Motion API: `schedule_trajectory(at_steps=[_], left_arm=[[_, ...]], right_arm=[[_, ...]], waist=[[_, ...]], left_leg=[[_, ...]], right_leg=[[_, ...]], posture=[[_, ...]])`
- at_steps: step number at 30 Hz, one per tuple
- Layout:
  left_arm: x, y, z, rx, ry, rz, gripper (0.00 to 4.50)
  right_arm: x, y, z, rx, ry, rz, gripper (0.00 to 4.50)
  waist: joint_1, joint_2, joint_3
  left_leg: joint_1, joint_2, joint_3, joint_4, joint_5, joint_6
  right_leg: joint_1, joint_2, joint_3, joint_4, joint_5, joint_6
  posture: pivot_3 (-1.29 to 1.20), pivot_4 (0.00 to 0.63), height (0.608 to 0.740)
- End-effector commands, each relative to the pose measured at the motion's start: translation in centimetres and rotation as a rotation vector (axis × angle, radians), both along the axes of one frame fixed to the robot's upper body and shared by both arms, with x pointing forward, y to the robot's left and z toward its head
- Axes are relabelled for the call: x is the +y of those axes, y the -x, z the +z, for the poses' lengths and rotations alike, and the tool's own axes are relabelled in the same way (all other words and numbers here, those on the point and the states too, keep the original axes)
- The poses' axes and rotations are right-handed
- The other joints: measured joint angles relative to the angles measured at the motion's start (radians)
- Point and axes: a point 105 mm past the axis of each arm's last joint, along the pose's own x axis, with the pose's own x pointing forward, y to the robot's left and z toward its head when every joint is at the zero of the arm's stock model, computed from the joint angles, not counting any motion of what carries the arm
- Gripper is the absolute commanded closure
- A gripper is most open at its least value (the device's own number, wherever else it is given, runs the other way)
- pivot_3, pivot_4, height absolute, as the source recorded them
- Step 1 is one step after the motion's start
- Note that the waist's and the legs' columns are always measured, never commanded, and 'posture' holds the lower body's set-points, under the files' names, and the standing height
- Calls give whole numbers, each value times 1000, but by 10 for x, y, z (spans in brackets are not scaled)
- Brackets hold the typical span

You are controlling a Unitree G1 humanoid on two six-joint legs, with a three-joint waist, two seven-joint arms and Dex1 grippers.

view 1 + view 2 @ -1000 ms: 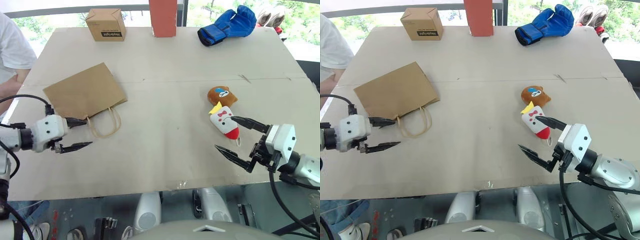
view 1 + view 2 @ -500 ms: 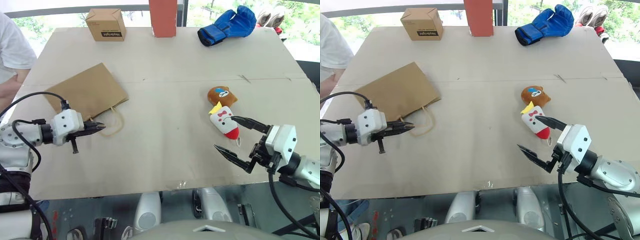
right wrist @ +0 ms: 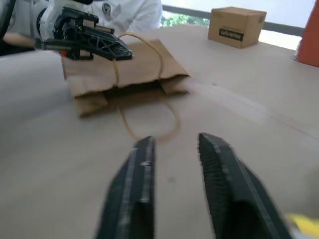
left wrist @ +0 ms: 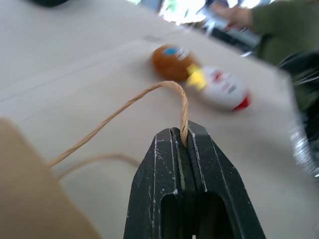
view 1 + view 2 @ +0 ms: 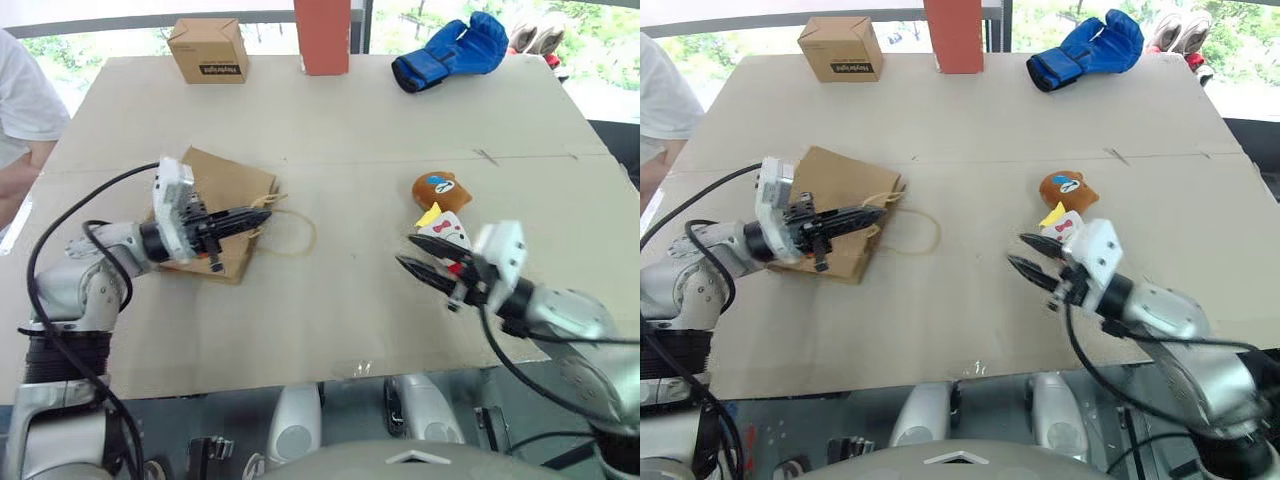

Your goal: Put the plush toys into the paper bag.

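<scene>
My left claw (image 5: pixel 262 214) is pressed together on one cord handle (image 4: pixel 144 97) of the bag (image 5: pixel 225 190); in the left wrist view the cord runs straight into the seam between my two fingers (image 4: pixel 162 172) and loops away toward the paper. The bag lies on the worktop (image 5: pixel 330 120) on my left side, its near end lifted and crumpled under the pull, its mouth gaping a little toward the middle of the worktop. The second handle (image 5: pixel 295 235) lies flat on the worktop just beyond my fingertips.

My right claw (image 5: pixel 420 265) points level toward the bag, with a narrow gap between its two fingers (image 3: pixel 142 174). It holds nothing. It sits just beside the cone toy (image 5: pixel 450 232), whose white body shows right behind the fingers; I cannot tell whether they touch it. The bear head (image 5: pixel 441 189) lies against the far end of the cone, both on the right half of the worktop, well apart from the bag.

At the far edge stand a small box (image 5: pixel 209 50), a red block (image 5: pixel 322 35) and a blue glove (image 5: pixel 448 52). A person's white sleeve (image 5: pixel 22 100) shows at the left edge.
</scene>
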Motion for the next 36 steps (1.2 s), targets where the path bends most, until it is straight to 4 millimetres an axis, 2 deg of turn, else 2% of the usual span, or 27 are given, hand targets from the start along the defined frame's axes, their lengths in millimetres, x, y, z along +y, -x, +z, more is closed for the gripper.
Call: schedule_trajectory(at_steps=[1,4,7,13,18,21,25,29,33,35,36], left_arm=[[-20,8,17,-14,60,-50,4500],[-40,14,25,-19,109,-108,4500],[-50,13,32,-41,136,-108,4500],[-60,15,37,-63,184,-96,4500],[-55,5,50,-108,229,11,4500],[-44,-3,62,-165,238,124,4500],[-29,-9,76,-258,259,260,4500],[-19,-9,89,-331,296,344,4500],[-14,-3,89,-334,303,367,4500],[-9,1,85,-323,301,378,4500],[-7,4,76,-325,256,369,4500]], right_arm=[[28,-13,-8,-13,25,81,4435],[57,-31,-17,-17,52,167,4435],[76,-45,-25,-8,53,222,4435],[112,-50,-45,49,49,320,4435],[130,-49,-61,88,37,349,4435],[143,-51,-69,135,12,305,4435],[154,-56,-82,139,62,246,4435],[163,-64,-84,125,80,178,4435],[169,-70,-79,108,78,133,4435],[170,-73,-76,109,61,111,4435],[169,-75,-74,116,52,103,4435]], waist=[[-2,-1,0],[-3,0,0],[1,0,0],[-1,0,0],[-2,0,0],[-2,0,0],[-5,0,0],[-4,0,0],[-1,0,0],[-1,0,0],[-1,0,-1]], left_leg=[[1,0,0,0,0,0],[1,0,0,0,0,0],[0,0,-1,0,0,0],[0,0,-1,0,0,0],[0,0,-2,0,0,0],[0,0,-2,0,0,0],[1,0,-2,0,0,0],[1,0,-2,-1,0,0],[3,0,-2,-1,1,-2],[4,0,-2,0,1,-2],[4,0,-2,0,1,-2]], right_leg=[[0,0,0,0,0,0],[0,1,1,0,0,0],[0,1,0,1,1,1],[0,1,1,0,1,1],[0,2,0,1,1,1],[0,2,0,1,1,1],[0,2,1,1,1,1],[0,2,0,2,1,0],[2,2,1,2,1,0],[3,2,1,2,1,0],[3,2,1,2,1,0]], posture=[[0,150,740],[0,150,740],[0,150,740],[0,150,740],[0,150,740],[0,150,740],[0,150,740],[0,150,740],[0,150,740],[0,150,740],[0,150,740]])
